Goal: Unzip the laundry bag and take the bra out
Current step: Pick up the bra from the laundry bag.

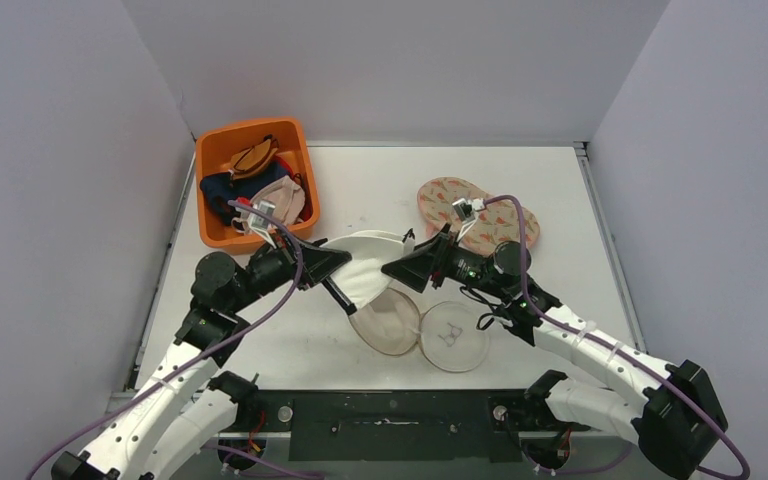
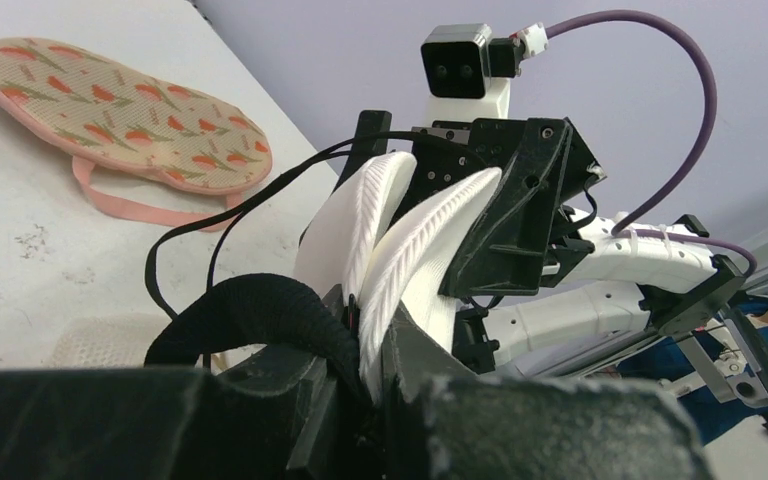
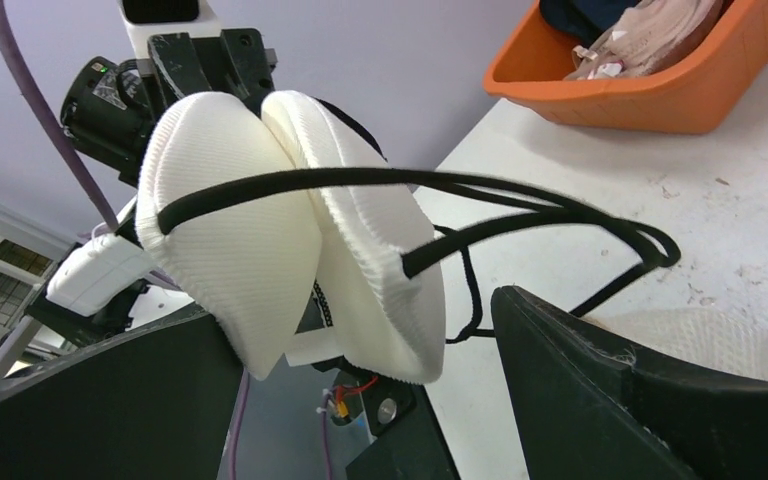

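The white padded bra (image 1: 365,262) with black straps hangs in the air over the table's middle. My left gripper (image 1: 335,266) is shut on one edge of it; in the left wrist view the white cup (image 2: 410,250) is pinched in the gripper (image 2: 380,342). My right gripper (image 1: 402,270) is open, facing the bra from the right; in its wrist view the bra (image 3: 250,250) hangs between the spread jaws of the gripper (image 3: 360,312) without being clamped. The beige mesh laundry bag (image 1: 392,322) lies open on the table below, its second round half (image 1: 453,338) beside it.
An orange bin (image 1: 250,132) of clothes stands at the back left, also in the right wrist view (image 3: 660,95). A flat pink tulip-patterned pouch (image 1: 475,210) lies at the back right, also in the left wrist view (image 2: 120,115). White walls enclose the table.
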You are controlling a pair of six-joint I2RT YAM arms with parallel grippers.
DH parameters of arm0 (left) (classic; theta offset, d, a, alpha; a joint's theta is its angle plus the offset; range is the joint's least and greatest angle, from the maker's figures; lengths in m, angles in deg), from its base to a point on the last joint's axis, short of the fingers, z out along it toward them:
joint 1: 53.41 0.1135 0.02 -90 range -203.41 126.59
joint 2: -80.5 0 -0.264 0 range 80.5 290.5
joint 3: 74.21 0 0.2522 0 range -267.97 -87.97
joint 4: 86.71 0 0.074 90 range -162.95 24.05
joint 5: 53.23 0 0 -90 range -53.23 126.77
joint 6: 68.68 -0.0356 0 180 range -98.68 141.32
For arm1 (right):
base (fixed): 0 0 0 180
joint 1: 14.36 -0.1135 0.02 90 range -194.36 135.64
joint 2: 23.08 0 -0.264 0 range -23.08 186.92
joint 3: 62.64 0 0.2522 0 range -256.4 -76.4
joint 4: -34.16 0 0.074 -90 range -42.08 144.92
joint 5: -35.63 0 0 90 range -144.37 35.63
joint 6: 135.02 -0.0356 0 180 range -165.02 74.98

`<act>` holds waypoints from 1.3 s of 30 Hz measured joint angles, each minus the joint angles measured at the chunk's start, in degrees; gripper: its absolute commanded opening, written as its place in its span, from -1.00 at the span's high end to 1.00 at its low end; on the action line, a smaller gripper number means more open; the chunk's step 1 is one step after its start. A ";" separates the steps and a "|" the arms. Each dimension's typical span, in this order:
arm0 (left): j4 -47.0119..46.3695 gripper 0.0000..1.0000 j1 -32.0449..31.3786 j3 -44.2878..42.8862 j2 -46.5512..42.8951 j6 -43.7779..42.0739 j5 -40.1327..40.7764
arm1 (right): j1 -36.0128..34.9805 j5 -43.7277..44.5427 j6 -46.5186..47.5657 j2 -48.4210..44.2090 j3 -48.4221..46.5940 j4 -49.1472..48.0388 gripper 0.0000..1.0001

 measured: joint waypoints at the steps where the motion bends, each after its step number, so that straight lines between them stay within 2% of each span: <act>1: -0.52 1.00 0.00 0.00 0.24 0.37 -0.28 | 0.00 -0.04 -0.37 0.26 -0.07 -0.83 -0.80; 5: -2.40 1.00 -0.31 0.00 1.33 2.16 -0.61 | 0.00 -0.02 -1.68 1.18 -0.35 -3.17 -0.94; 6: -2.75 0.99 -0.48 0.00 1.46 2.47 -0.59 | -0.02 -0.02 -2.01 1.38 -0.50 -3.69 -0.92; 10: -3.02 0.70 -1.38 0.00 1.53 2.80 -0.11 | -0.50 -0.17 -2.82 2.36 -1.36 -5.64 -0.40; 15: -1.57 0.44 -2.99 -0.02 1.62 0.96 1.99 | -0.92 -0.33 -3.76 2.82 -1.53 -6.56 0.09; 23: 2.80 -0.36 -4.92 -1.88 2.25 -2.82 5.03 | -0.96 -0.37 -3.32 2.71 -1.55 -5.22 0.63; 27: 4.42 -0.74 -5.03 -2.49 1.88 -3.61 5.73 | 0.07 -0.94 -3.02 2.14 -1.55 -4.13 0.77; 29: 5.35 -1.00 -5.03 -2.47 1.33 -3.76 5.84 | 1.01 -1.31 -2.86 1.31 -1.53 -3.43 0.82; 30: 5.79 -0.93 -5.03 -2.47 0.92 -3.93 5.88 | 1.46 -1.51 -2.78 0.85 -1.53 -3.21 0.84; 35: 6.36 -0.92 -4.83 -1.66 -2.23 -3.10 6.45 | 4.61 -2.56 -2.75 -2.78 -0.44 -3.23 0.88; 39: 0.09 -0.92 -4.72 3.19 -2.99 2.69 6.60 | 5.55 -2.21 -3.89 -4.33 1.84 -5.90 0.89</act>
